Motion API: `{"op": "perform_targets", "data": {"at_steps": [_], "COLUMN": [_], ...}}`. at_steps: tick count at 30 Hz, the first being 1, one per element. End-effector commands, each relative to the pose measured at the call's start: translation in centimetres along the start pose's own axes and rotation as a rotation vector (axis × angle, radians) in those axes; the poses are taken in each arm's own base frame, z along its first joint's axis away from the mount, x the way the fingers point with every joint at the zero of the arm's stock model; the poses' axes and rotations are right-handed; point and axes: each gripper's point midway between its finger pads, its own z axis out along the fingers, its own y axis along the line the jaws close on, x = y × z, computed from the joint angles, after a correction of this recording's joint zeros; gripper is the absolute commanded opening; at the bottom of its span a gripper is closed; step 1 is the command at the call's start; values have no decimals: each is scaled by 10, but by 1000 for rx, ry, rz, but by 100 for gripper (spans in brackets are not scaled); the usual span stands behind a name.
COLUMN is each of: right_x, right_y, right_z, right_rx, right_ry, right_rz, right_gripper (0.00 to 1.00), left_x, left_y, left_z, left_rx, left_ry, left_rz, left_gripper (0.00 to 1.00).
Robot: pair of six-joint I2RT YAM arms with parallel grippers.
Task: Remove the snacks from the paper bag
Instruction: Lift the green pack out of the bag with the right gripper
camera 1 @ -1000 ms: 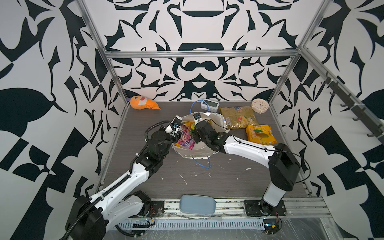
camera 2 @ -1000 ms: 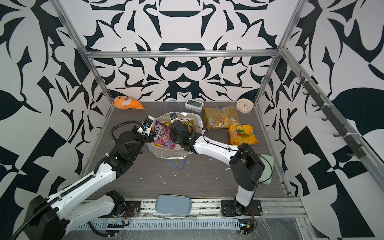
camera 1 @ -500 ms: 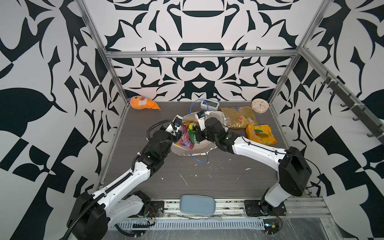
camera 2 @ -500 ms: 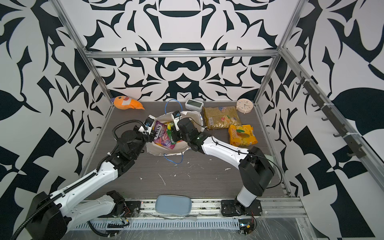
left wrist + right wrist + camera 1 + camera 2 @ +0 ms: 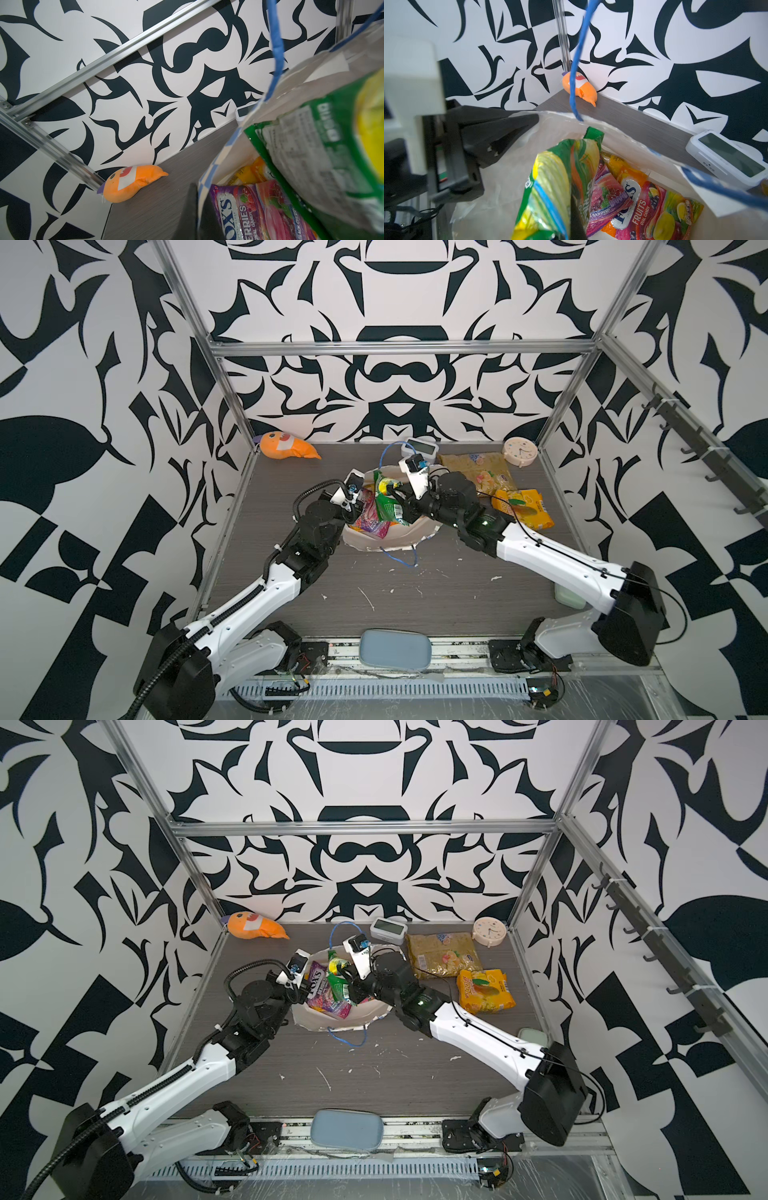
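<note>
Over the paper bag (image 5: 386, 537), the right pincer (image 5: 394, 494) clamps the green-yellow packet (image 5: 386, 507); draw it straight up while the left pincer (image 5: 532, 122), clenched on the rim, anchors the bag.

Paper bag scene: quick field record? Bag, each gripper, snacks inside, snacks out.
bag: paper bag, mouth open, on the table
left gripper: left gripper shut on the bag rim
right gripper: right gripper shut on the green-yellow packet, raised at the bag mouth
inside: purple FOX'S packet, orange FOX'S packet
out: olive-gold packet, mango packet, on the table right of the bag
</note>
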Motion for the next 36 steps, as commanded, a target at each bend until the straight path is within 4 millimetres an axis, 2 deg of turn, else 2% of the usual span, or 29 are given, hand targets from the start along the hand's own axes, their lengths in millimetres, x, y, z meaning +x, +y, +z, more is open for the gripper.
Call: {"op": "perform_targets", "data": {"at_steps": [1,10,14,17,20,26,32,36], "right_x": [-54,-94,-112,-116,-116,-113,-104,-91], "right_y": [12,-4,9,16,11,-23,-81,-108], "right_z": [-33,-82,-110,-123,-132,-153,-180,-188], "right_rx": [-49,-66,-152,-178,-152,13,325,453], "right_ry": [-155,-187,-220,-231,-232,-270,-269,-214], "right_rz": [-27,54,45,27,15,30,73,94], "right_gripper": [0,0,0,0,0,0,0,0], "left_x": [-22,-21,-20,-21,-22,-20,-18,-19], "left_y": [13,15,19,19,22,33,37,44], "left_z": [-3,2,2,1,1,4,5,4], "left_rx": [-49,-66,-96,-88,-107,-169,-192,-226], "left_ry": [-64,-50,-58,-50,-64,-35,-27,-22], "left_rz": [-30,-41,-51,-51,-54,-63,-74,-79], "left_gripper": [0,0,0,0,0,0,0,0]}}
